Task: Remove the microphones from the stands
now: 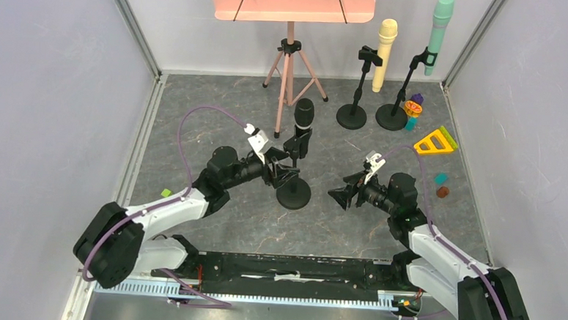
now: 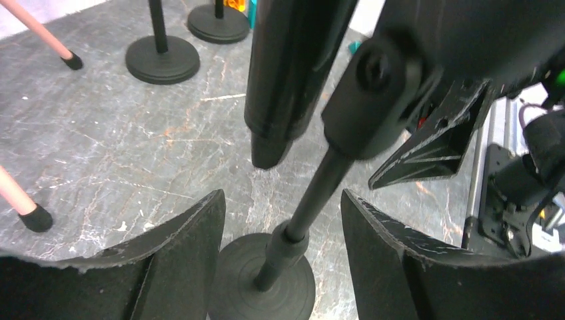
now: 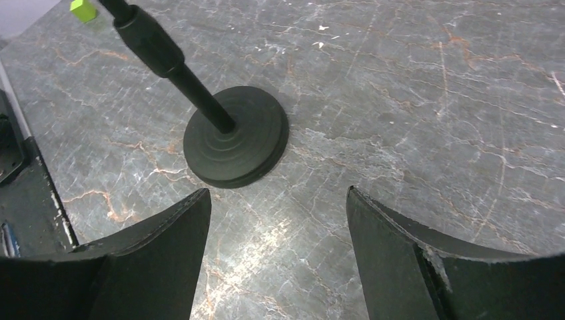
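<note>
Left gripper [image 2: 281,199]: I see it spread, straddling the stand [image 2: 263,280] pole.
Microphone [image 2: 293,67]: clipped just above, near upright.
Right gripper [image 3: 276,197]: spread, empty, farther off.
Nearer arm: left, I judge.

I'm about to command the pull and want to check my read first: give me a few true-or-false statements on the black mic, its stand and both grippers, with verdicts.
1. The black microphone sits in the clip of its stand. True.
2. The left gripper is shut on the black microphone. False: it is open, with its fingers either side of the stand's pole, below the microphone.
3. The right gripper is open and empty. True.
4. The right gripper touches the stand's base. False: bare table shows between them.
5. The yellow microphone lies flat on the table. False: it is upright at a rear stand.
</note>
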Robot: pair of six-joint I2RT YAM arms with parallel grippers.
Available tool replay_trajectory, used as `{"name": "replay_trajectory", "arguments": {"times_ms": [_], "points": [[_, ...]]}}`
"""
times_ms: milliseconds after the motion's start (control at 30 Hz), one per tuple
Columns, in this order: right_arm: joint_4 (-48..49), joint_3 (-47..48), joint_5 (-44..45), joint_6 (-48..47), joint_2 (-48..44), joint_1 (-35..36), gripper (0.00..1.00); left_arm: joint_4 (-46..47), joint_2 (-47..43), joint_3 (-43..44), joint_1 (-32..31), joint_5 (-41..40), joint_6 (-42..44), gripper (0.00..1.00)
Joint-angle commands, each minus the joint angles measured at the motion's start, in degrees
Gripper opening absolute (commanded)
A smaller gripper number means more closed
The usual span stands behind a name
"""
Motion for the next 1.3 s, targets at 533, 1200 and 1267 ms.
{"name": "replay_trajectory", "arguments": {"times_ms": [533, 1200, 1267], "points": [[-9.2, 7.3, 9.0, -1.2, -0.8, 0.5, 0.79, -10.5, -3.9, 8.9, -13.2, -27.3, -1.7, 0.61], [-3.1, 5.2, 6.9, 2.2, 0.6, 0.9, 0.76, -0.6, 0.3, 6.0, -15.7, -29.0, 4.7, 0.19], [1.3, 3.3, 5.3, 2.8, 1.2, 1.4, 0.76, -0.7, 0.5, 5.9, -15.7, -26.9, 6.1, 0.13]]}}
